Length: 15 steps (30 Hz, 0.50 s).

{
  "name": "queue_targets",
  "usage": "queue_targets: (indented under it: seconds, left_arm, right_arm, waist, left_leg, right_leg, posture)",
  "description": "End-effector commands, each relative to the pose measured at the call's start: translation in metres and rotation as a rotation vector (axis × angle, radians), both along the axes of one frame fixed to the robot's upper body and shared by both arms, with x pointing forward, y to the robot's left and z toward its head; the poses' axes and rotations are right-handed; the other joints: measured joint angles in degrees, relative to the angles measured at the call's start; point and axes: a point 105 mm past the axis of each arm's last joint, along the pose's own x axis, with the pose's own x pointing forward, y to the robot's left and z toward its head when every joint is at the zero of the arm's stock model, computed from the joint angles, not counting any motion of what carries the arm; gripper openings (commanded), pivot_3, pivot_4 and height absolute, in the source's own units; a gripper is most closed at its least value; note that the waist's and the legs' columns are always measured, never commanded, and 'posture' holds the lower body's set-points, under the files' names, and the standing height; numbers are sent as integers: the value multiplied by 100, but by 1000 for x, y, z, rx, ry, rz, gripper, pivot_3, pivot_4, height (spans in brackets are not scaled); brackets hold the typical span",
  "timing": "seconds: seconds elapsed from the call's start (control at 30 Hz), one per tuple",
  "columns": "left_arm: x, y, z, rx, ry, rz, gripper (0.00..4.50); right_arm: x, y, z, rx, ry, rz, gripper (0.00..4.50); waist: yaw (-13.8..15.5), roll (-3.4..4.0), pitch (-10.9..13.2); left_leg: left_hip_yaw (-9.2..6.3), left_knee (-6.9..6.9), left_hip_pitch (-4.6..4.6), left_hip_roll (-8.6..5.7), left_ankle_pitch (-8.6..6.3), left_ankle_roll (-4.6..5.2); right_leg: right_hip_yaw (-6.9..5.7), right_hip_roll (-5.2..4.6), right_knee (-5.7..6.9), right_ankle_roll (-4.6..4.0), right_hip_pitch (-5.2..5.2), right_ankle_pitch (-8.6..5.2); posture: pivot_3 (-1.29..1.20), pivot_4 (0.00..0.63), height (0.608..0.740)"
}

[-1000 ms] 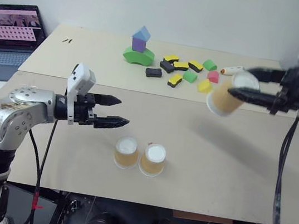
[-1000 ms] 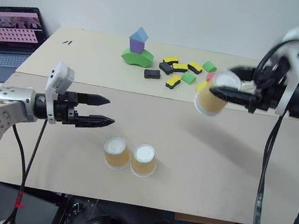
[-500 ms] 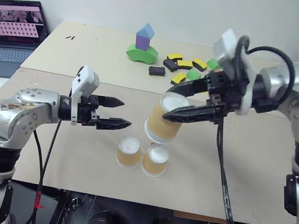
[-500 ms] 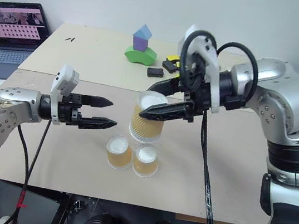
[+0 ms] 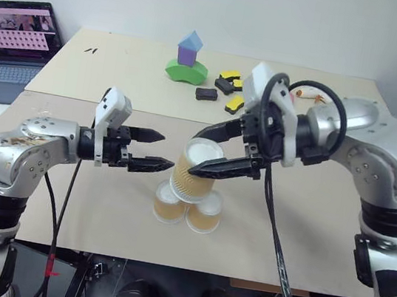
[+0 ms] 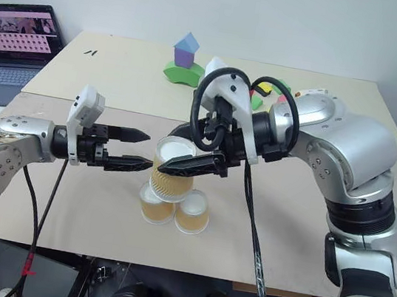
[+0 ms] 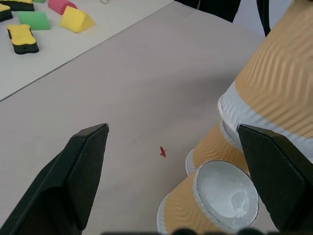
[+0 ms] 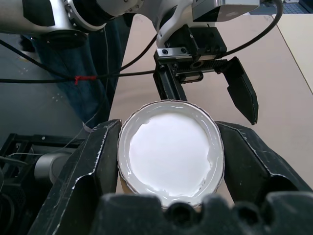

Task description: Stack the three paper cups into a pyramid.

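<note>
Right hand is clamped on an inverted paper cup, tilted above two base cups at the desk front, 6 o'clock. Left hand, fingers apart, is at the cup's 9 o'clock.

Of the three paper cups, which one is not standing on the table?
The cup gripped by the right gripper, held tilted just above the two base cups standing side by side on the table.

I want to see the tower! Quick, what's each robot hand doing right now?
Left gripper: open, holding nothing.
Right gripper: shut on the third tan-orange paper cup with a white base, upside down above the two base cups.
</note>
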Motion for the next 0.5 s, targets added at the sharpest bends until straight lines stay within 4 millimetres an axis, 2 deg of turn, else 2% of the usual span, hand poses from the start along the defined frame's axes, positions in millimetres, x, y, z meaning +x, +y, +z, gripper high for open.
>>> queue_targets:
  seconds: [0.03,0.33,0.5]
  left_arm:
    - [-4,-1,13,0,-63,-15,4500]
    - [-8,-4,18,6,-73,-25,4500]
    - [-12,-4,21,13,-75,-34,4500]
  right_arm:
    - [-3,1,1,3,-29,8,2722]
    - [10,-4,-21,-18,12,-27,2722]
    - [15,-5,-25,-17,16,-39,2722]
  waist:
    - [-1,0,0]
    - [-1,0,0]
    - [-2,0,0]
  left_leg:
    - [0,1,0,0,0,0]
    - [-1,6,0,1,0,0]
    - [-1,10,0,2,0,0]
  right_leg:
    - [0,0,0,0,0,0]
    - [0,0,5,0,1,0]
    - [1,0,9,0,0,0]
  posture:
    - [0,150,703]
    - [0,150,703]
    - [0,150,703]
